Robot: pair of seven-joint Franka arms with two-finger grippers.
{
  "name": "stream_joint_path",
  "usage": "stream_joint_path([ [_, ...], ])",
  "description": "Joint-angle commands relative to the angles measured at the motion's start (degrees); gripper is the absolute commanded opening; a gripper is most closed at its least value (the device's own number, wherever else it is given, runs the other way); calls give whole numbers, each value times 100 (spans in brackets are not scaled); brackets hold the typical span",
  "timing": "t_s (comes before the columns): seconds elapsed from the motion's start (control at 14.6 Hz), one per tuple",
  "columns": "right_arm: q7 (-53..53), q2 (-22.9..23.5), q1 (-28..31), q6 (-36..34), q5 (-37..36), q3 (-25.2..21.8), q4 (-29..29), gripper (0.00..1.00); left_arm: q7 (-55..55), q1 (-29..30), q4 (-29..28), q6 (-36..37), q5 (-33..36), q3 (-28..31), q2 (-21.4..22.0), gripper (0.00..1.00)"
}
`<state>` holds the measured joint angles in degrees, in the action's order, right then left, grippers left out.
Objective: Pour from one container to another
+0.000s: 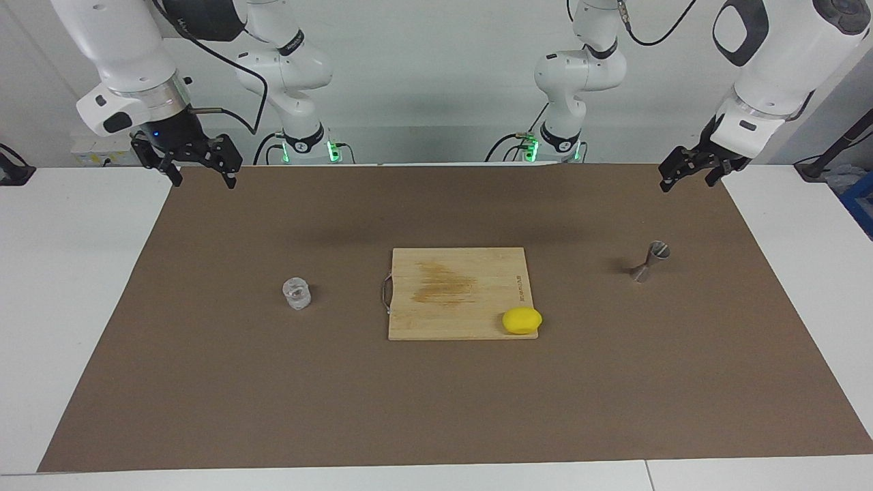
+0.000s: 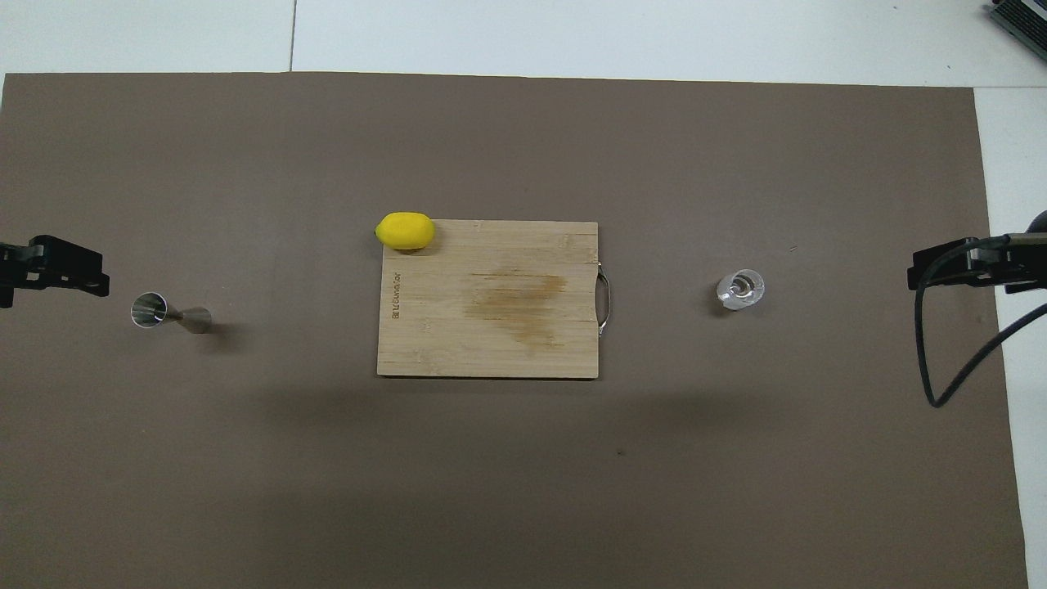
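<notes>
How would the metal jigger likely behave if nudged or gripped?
The jigger stands upright on a small cone base with a narrow waist, so a sideways nudge would probably tip it. Once down, its cones would likely roll in an arc. Its smooth metal may slip in a claw.

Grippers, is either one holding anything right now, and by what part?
Nothing is held. The left gripper and right gripper hang open and empty; glass cup and jigger stand untouched.

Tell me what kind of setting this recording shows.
Likely a robotics lab tabletop dressed as a bar-prep station: a brown mat with a cutting board, lemon, jigger and glass cup.
</notes>
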<state>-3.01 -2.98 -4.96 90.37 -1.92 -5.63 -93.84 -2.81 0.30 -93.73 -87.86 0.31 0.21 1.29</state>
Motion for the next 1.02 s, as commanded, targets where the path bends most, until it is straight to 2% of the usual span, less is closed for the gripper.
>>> stream_joint_path([
  [0.0,-94,52,21,-63,-63,18,103,100,-53,-4,-22,120,-75,23,91,100],
  [0.41,-94,43,21,-63,-45,18,68,100,-88,14,-57,6,-75,-12,152,100],
  [0.55,-94,26,21,-63,-45,18,50,100,-71,14,-250,-397,-67,23,214,100],
  [0.75,-103,26,21,-54,-45,18,41,100,-18,285,-847,-1204,-58,23,416,100],
  [0.96,-427,17,30,-19,-28,18,-20,100,0,558,-902,-1532,-58,23,329,100],
])
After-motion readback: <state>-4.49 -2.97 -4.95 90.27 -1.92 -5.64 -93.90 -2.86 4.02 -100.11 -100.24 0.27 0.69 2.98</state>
